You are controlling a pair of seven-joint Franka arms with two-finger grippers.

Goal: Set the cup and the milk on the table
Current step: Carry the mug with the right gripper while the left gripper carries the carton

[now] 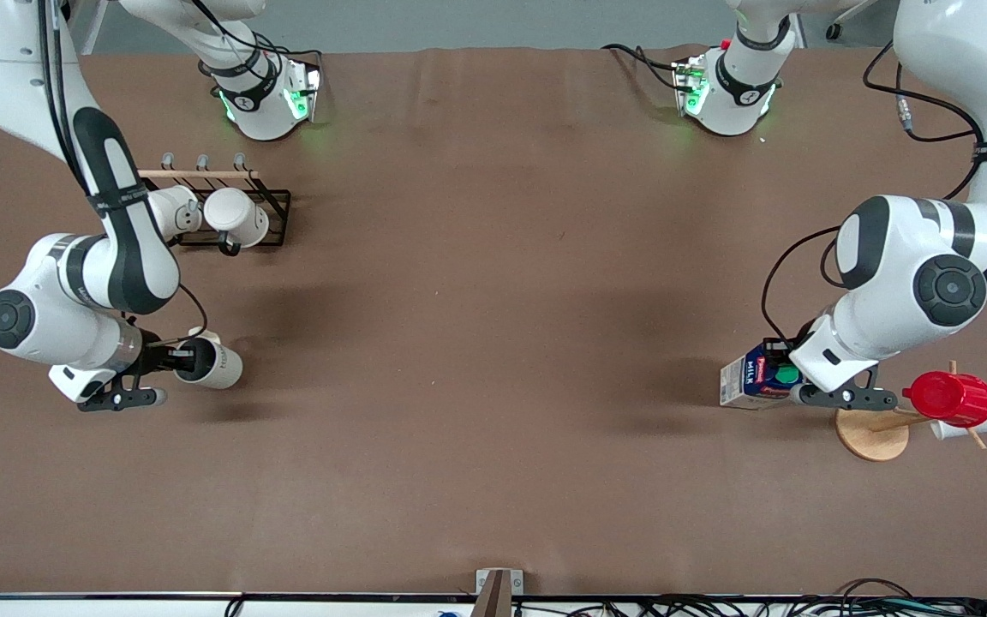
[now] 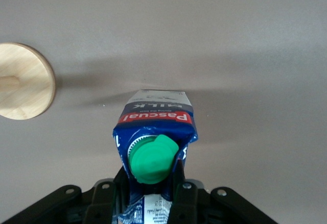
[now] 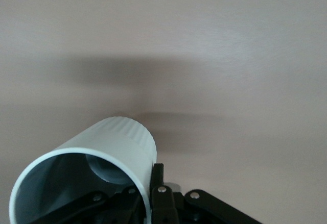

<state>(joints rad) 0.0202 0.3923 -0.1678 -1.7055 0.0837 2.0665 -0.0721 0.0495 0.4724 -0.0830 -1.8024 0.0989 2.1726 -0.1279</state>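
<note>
My right gripper (image 1: 175,360) is shut on the rim of the cup (image 1: 212,363), one finger inside and one outside. It holds the cream-white cup about upright, low over the table (image 1: 493,300) near the right arm's end. In the right wrist view the cup (image 3: 110,147) fills the space at the gripper (image 3: 148,178). My left gripper (image 1: 792,377) is shut on the top of the milk (image 1: 749,382), a blue-and-white carton with a green cap, low over the table near the left arm's end. The milk (image 2: 153,127) also shows in the left wrist view, between the fingers of the gripper (image 2: 150,178).
A black wire rack (image 1: 275,218) with two white mugs (image 1: 236,216) stands farther from the front camera than the cup. A wooden mug tree (image 1: 870,437) carrying a red plastic cup (image 1: 949,397) stands beside the milk; its round base (image 2: 23,81) shows in the left wrist view.
</note>
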